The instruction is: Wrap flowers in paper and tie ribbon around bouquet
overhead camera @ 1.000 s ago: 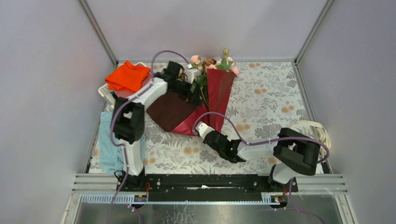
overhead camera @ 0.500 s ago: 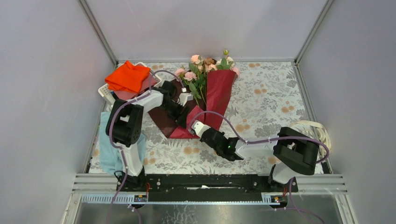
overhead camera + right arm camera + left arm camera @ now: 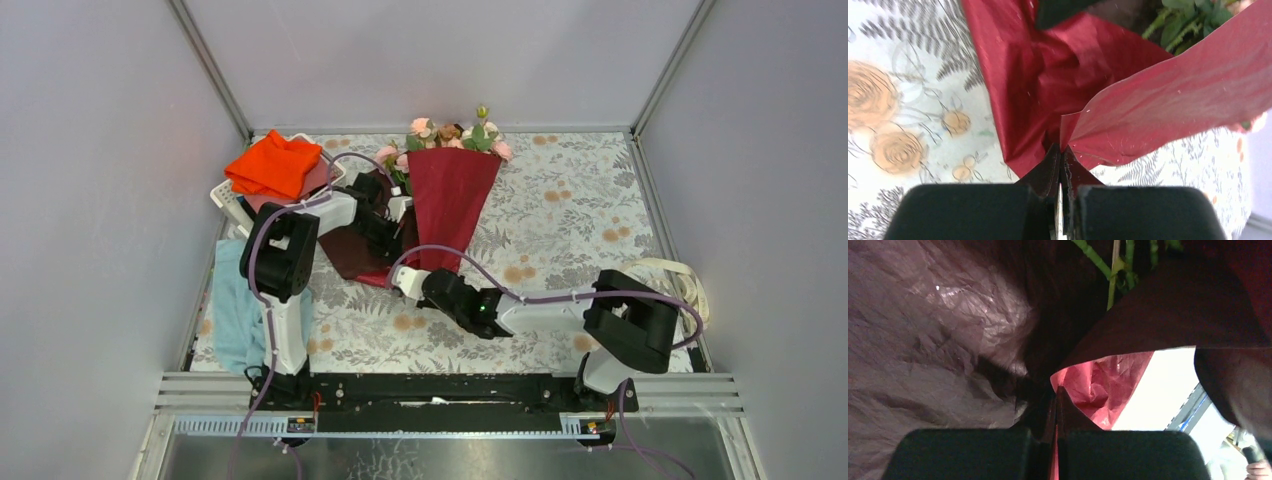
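Three plain grey walls [image 3: 100, 150] in metal framing close in the desk [image 3: 580, 200], which is covered by a pale cloth printed with grey leaves and orange blooms; a black rail [image 3: 440, 390] carrying both arm bases runs along the near edge. The dark red paper [image 3: 448, 200] is the largest thing on it. It is folded into a cone in the far middle, its wide mouth toward the far edge and its tip toward the near edge, with a darker flap spread flat on the cone's left side. The flowers [image 3: 445, 132] stick out of the mouth, just short of the far edge, and green stems show inside the fold in the left wrist view. Bare cloth lies between the cone and the right edge, and in a strip along the near edge. At the left edge a light blue cloth [image 3: 232, 310] hangs toward the near left corner. An orange cloth [image 3: 272, 165] sits on a white basket [image 3: 228, 200] at the far left corner. The ribbon [image 3: 680, 275] lies looped at the right edge, well apart from the paper. The left gripper [image 3: 1057, 392] is shut just above the paper's left flap. The right gripper [image 3: 1062, 152] is clamped on the paper at the cone's tip.
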